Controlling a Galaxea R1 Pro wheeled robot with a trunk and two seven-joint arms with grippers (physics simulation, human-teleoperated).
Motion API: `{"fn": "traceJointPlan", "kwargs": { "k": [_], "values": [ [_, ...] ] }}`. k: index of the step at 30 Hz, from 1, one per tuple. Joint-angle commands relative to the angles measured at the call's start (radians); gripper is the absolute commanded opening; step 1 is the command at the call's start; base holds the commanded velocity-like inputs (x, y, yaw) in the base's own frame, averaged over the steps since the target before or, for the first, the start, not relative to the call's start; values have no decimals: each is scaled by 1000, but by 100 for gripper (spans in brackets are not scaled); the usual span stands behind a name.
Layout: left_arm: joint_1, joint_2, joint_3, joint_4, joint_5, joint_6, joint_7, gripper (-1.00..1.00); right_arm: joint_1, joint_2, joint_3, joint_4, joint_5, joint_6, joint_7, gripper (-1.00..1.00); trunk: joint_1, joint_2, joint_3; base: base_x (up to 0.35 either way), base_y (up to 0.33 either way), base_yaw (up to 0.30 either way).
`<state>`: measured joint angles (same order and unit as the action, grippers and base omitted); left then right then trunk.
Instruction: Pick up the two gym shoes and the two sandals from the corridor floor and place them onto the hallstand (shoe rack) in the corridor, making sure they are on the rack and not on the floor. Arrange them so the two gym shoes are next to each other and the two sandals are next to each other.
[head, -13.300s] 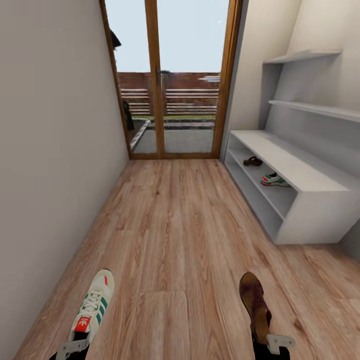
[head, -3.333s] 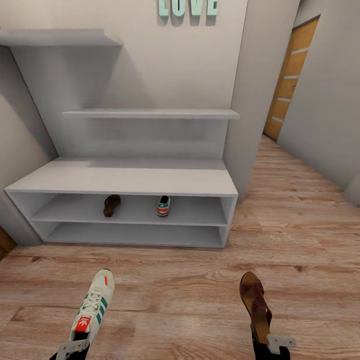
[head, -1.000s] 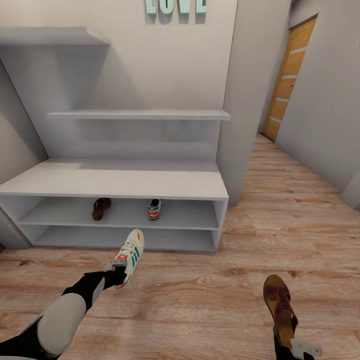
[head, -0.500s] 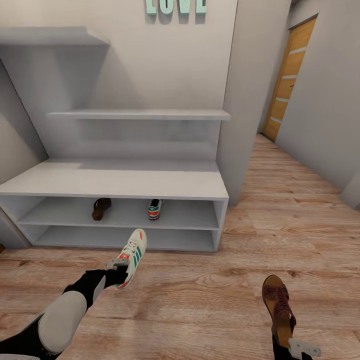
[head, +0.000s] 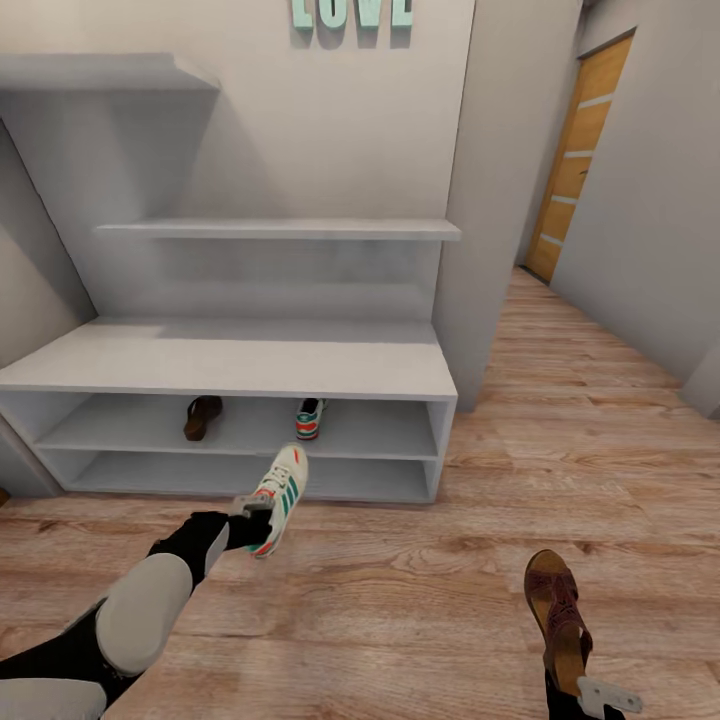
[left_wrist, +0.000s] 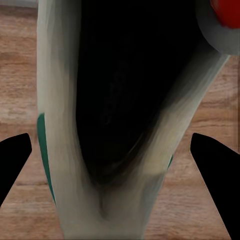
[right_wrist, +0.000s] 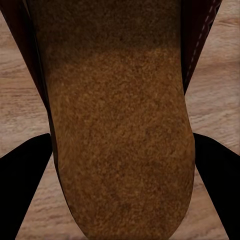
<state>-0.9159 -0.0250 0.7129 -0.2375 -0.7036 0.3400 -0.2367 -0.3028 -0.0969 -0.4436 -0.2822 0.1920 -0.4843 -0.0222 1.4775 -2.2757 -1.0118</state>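
Over the last second the left gripper (head: 248, 512) has carried its gym shoe (head: 281, 497) up and rightward in the head view — from low centre-left to just in front of the hallstand (head: 250, 365), toe aimed at the open shelves. The left wrist view shows the fingers either side of the sneaker's heel opening (left_wrist: 120, 100), clenched on it. The right gripper (head: 590, 693) has barely shifted; it grasps the second sandal (head: 558, 615) by the heel at the lower right of the frame, above the corridor floor (head: 420, 590).

On the upper shoe shelf a sandal (head: 203, 416) and a gym shoe (head: 311, 417) already sit, well apart. By my judgement half the task is done, and the carried sneaker is heading for the spot beside its mate.

Writing: teal wall lettering (head: 351, 12) at the top edge, cut off — it looks like "LOVE". The sneakers show green side stripes; no brand name is legible.
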Motion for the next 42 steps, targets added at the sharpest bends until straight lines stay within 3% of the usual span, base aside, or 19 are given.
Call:
{"fn": "traceJointPlan", "kwargs": {
  "k": [1, 9, 10, 42],
  "values": [
    [-6, -1, 7, -3, -11, 11, -6, -100, -1, 0, -6, 1, 10, -4, -2, -100, 0, 0, -1, 0, 0, 0],
    [-52, -1, 4, -5, -11, 57, -4, -100, -1, -2, -6, 0, 10, -4, -2, -100, 0, 0, -1, 0, 0, 0],
    [-109, -1, 4, -5, -11, 323, -4, -100, -1, -2, -6, 0, 10, -4, -2, -100, 0, 0, -1, 0, 0, 0],
    [-102, 0, 5, -6, -10, 319, 0, -100, -1, -4, -6, 0, 10, -4, -4, -100, 0, 0, -1, 166, -170, 0]
  ]
}}
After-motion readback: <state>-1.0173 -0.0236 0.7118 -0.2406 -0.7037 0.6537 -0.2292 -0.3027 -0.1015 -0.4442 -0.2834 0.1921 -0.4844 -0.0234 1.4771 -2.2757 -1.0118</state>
